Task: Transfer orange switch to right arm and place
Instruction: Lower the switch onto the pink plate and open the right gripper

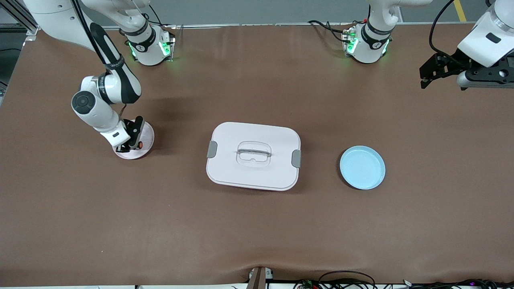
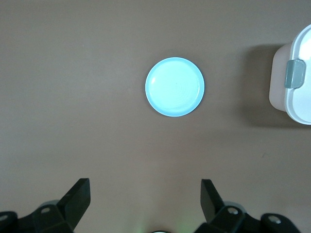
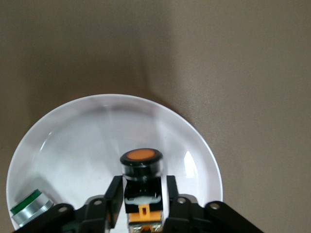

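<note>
Nearest my front camera, on the brown counter, I see a white lidded container with grey side latches and a clear handle set into its lid. Just toward the left arm's end from it lies a pale blue plate, apart from the container; the left wrist view looks straight down on that plate and catches one corner of the container.

Toward the right arm's end, a little farther from the camera, sits a white plate. My right gripper is down over it, opening around the orange switch. The right wrist view shows this best: the black fingers stand open on either side of the black body of the orange switch, its round orange button facing up over the plate's floor. A small green-and-silver part (partly cut off by the frame edge) lies in the same plate near its rim.

My left gripper waits up in the air over the left arm's end of the counter, its fingers spread wide with nothing between them.
</note>
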### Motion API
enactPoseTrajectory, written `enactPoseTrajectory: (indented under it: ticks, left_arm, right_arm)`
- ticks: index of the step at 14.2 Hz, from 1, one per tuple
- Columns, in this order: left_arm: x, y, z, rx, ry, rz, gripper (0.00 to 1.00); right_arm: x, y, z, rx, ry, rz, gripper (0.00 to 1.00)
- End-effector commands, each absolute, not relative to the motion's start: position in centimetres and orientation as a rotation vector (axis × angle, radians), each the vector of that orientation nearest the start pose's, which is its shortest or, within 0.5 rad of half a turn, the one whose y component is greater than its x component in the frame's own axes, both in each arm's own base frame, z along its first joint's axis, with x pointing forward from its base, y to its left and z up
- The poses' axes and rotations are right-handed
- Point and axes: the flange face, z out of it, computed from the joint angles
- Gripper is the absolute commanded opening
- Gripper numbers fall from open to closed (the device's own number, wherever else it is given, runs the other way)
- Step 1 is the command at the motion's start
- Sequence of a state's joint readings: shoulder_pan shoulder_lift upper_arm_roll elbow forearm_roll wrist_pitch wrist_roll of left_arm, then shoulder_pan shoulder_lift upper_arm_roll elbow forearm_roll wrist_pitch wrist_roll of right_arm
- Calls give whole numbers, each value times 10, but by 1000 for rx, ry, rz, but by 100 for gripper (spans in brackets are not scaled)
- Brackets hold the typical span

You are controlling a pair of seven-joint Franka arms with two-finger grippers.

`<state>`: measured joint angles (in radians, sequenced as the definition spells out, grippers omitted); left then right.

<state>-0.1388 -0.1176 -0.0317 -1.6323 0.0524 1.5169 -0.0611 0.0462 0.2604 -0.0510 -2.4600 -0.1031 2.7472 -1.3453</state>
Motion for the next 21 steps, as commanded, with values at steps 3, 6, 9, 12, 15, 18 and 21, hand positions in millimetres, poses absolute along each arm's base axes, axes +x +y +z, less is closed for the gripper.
enactPoseTrajectory:
  ticks: [3,6,9,12,15,18,21]
  left_arm:
    - [499,-80,655,-3104,152,-32,100]
    - [500,-80,655,-3104,150,-37,100]
    - [498,-79,661,-3105,147,-63,100]
    - [498,-81,661,-3106,155,-58,100]
    - [499,-83,658,-3106,160,-54,100]
    - [501,-85,657,-3104,165,-56,100]
    - [500,-85,658,-3106,165,-58,100]
  right_arm:
    - [488,-2,207,-2449,-2103,-22,100]
    - [491,-4,221,-2734,-1731,-70,100]
    - [492,-6,228,-2964,-1288,-111,100]
    - [493,-11,232,-3138,-716,-147,100]
    - [493,-27,233,-3200,-178,-172,100]
    - [497,-31,245,-3201,-66,-207,100]
    - [504,-33,253,-3206,-68,-187,100]
